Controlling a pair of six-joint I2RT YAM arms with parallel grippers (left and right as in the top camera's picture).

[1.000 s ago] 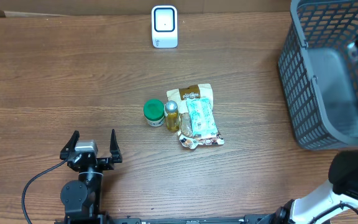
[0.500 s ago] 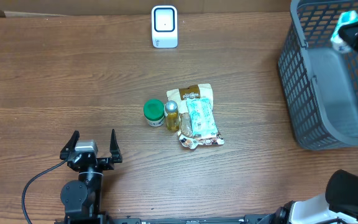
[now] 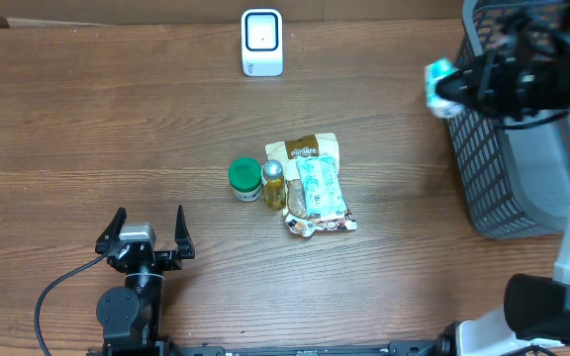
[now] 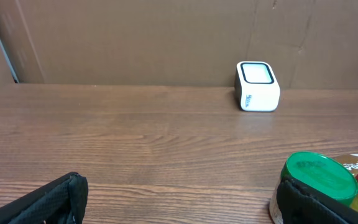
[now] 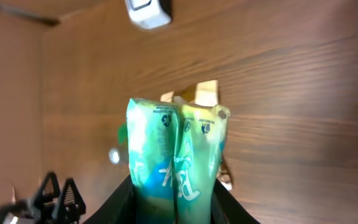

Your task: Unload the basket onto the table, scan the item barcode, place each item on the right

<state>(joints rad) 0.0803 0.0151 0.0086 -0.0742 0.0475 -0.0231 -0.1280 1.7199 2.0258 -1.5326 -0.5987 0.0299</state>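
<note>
the wooden counter (image 3: 87, 119) fills the overhead view, with a dark mesh basket (image 3: 483, 168) at its right edge. the right end effector (image 3: 458, 87) hangs in the air just left of the basket's rim, well above the counter, its jaws drawn narrow on a teal and yellow-green pouch (image 5: 174, 149). the left end effector (image 3: 149, 220) sits near the front left of the counter, spread wide and holding nothing. at mid-counter lie some flat packets (image 3: 317, 183), touching a small bottle (image 3: 273, 181) and a green-lidded jar (image 3: 244, 178) beside them. the white scanner (image 3: 262, 42) stands at the far edge, well apart from the held pouch. in the right wrist view the pouch is pinched at one end, and the rest of it stands free as two puffy lobes side by side. it looks like thin glossy film: probably light, soft, crinkly and a little slick, so it may sag, twist or slide in a loose pinch. a firm hold at the end or a seam seems the best place, leaving the broad faces bare for the scanner. no barcode can be made out from here, so which face must turn toward the scanner window is unclear.
</note>
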